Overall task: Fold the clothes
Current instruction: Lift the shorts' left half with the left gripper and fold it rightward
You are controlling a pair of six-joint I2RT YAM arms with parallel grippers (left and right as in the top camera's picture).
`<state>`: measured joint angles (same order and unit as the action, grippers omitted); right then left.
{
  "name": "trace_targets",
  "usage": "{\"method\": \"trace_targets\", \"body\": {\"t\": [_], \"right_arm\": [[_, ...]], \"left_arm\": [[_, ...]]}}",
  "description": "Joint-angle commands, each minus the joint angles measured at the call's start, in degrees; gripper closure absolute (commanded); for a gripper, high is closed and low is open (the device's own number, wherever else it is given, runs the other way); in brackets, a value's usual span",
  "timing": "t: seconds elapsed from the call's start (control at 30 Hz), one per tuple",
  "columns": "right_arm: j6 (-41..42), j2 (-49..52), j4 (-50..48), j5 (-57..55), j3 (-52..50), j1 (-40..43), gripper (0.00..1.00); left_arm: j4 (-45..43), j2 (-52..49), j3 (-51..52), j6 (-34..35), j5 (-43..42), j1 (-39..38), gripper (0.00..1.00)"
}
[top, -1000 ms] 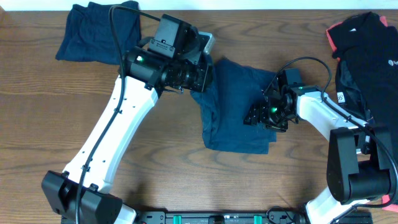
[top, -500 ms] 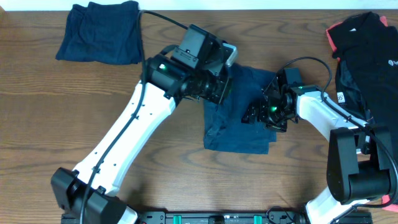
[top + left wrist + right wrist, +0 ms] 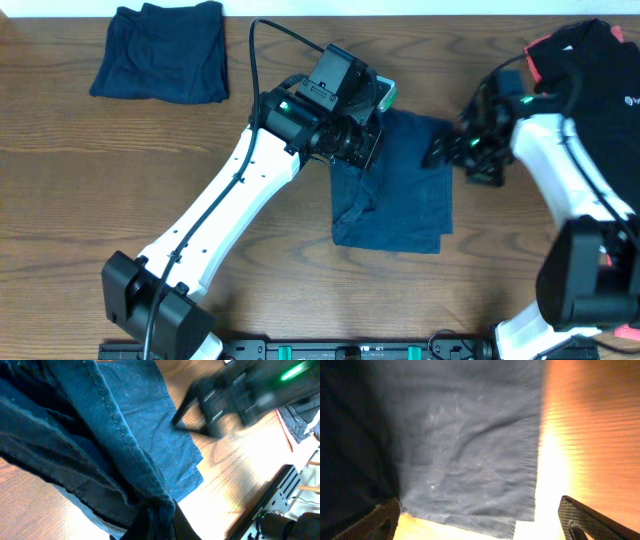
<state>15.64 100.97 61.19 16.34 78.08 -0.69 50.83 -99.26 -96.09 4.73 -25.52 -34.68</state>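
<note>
A dark blue garment (image 3: 405,195) lies partly folded in the middle of the table. My left gripper (image 3: 372,140) is shut on a bunched edge of it near its upper left. In the left wrist view the cloth (image 3: 125,445) hangs from the fingers (image 3: 160,522). My right gripper (image 3: 455,152) is open and empty by the garment's upper right corner. In the right wrist view its fingers (image 3: 480,522) spread wide over the garment's edge (image 3: 470,445). The right gripper also shows, blurred, in the left wrist view (image 3: 230,400).
A folded dark blue garment (image 3: 160,52) lies at the back left. A pile of black clothes with red trim (image 3: 590,75) lies at the back right, partly under the right arm. The table's front edge rail (image 3: 360,350) runs along the bottom.
My left gripper has carried the garment's edge to the right, over the rest of the cloth. My right gripper has risen off the garment and moved up and to the right.
</note>
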Motion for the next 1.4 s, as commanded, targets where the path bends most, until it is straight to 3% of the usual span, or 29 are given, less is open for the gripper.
{"method": "trace_targets", "body": {"t": [0.0, 0.1, 0.23, 0.37, 0.93, 1.37], "right_arm": [[-2.0, -2.2, 2.2, -6.1, 3.0, 3.9, 0.04], [-3.8, -2.0, 3.7, -6.1, 2.4, 6.6, 0.06], [-5.4, -1.9, 4.7, -6.0, 0.4, 8.3, 0.07], [-5.4, -1.9, 4.0, -5.9, -0.5, 7.9, 0.07], [-5.4, -1.9, 4.4, -5.6, -0.6, 6.6, 0.06], [-5.4, -1.9, 3.7, -6.1, -0.7, 6.7, 0.05]], "left_arm": [[-0.2, 0.0, -1.6, 0.5, -0.3, 0.0, 0.94], [0.3, 0.1, -1.6, 0.5, 1.6, 0.0, 0.94], [5.8, 0.1, -3.0, 0.5, 13.6, 0.0, 0.94], [11.1, 0.1, -5.3, -0.2, 19.2, 0.4, 0.94], [20.8, 0.1, -17.2, -4.2, 24.2, 1.9, 0.94], [18.7, -5.0, -17.2, -4.1, 18.0, -3.1, 0.94]]}}
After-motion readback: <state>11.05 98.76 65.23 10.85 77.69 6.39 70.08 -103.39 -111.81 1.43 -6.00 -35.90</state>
